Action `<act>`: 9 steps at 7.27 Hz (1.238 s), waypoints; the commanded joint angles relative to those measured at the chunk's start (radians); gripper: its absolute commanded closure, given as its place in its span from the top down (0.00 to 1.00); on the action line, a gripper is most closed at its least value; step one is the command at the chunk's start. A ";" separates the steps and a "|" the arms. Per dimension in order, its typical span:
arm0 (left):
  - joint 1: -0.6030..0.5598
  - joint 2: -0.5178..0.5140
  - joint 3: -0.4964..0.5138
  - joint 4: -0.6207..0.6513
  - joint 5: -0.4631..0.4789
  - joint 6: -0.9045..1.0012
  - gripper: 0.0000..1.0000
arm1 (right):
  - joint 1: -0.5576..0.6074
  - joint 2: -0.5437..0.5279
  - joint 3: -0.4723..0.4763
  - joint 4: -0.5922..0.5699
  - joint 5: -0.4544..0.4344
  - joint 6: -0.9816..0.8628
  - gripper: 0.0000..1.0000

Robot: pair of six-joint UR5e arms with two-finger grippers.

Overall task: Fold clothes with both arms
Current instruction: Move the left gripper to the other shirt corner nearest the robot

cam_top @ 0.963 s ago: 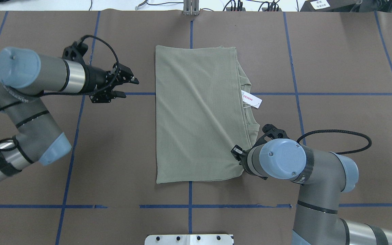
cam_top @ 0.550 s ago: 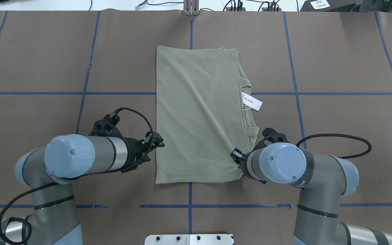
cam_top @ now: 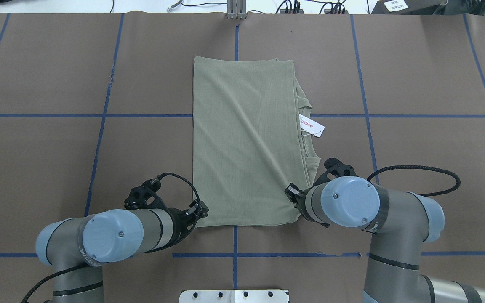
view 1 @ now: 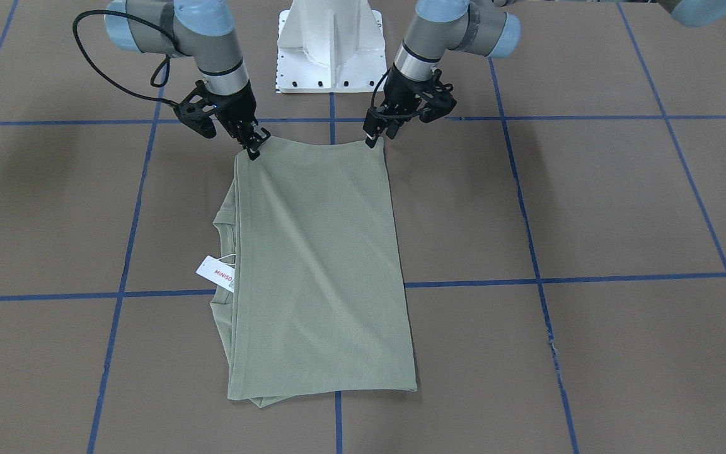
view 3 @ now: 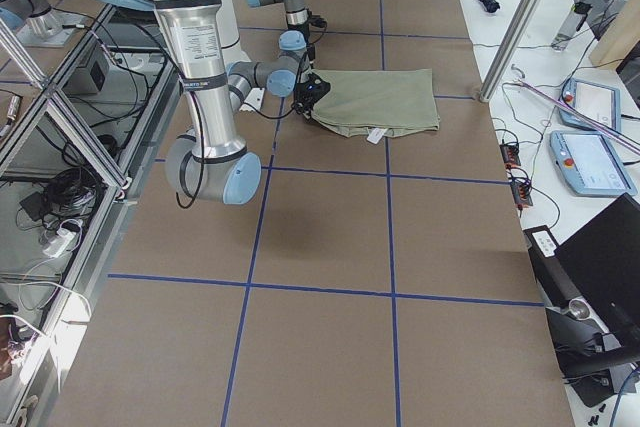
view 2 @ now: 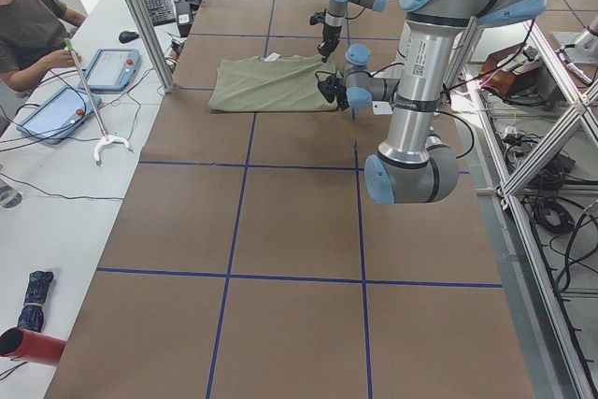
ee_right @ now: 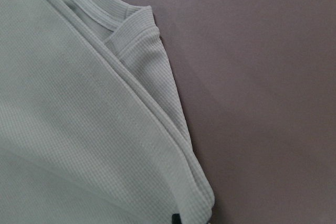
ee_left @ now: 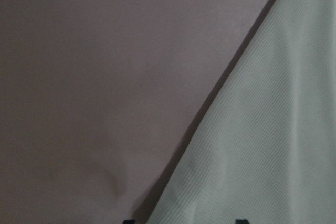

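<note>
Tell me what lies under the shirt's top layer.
Along the collar side, lower folded layers of the shirt and its ribbed collar peek out, with the white hang tag sticking out onto the table. Whatever else is folded underneath, sleeves included, is covered.

**Light:** even, diffuse, from overhead; all room views were bright.

**Shadows:** soft, broad patches lay on the desk [view 1: 590, 208] near its robot-side edge. A thin dark line ran along one long edge of the shirt [view 1: 319, 265].

**Glare:** the white surface [cam_top: 141, 5] beyond the desk's far edge was washed out in the overhead view. The blue joint caps [cam_top: 350, 198] carried pale highlights.

**Side views:** wide-angle. The frame posts [view 2: 140, 16] leaned toward the picture edges, and far detail was small and soft.

**Left wrist view:** dim, murky, low in contrast and slightly blurred, with a dark shadow band beside the cloth edge.

**Right wrist view:** brighter. The knit texture was legible, softest at the lower edge.
</note>
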 commanded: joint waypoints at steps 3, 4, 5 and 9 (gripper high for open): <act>-0.001 -0.009 0.016 0.007 0.039 -0.007 0.51 | 0.000 -0.002 0.015 -0.046 -0.005 -0.001 0.00; -0.006 -0.009 0.019 0.007 0.039 -0.007 0.41 | 0.000 -0.002 0.034 -0.069 -0.005 -0.001 0.00; -0.006 -0.009 0.020 0.007 0.041 -0.007 0.13 | -0.003 -0.002 0.035 -0.074 -0.006 -0.003 0.00; 0.003 -0.012 0.016 0.006 0.033 -0.005 0.00 | -0.011 -0.002 0.035 -0.074 -0.006 -0.001 0.00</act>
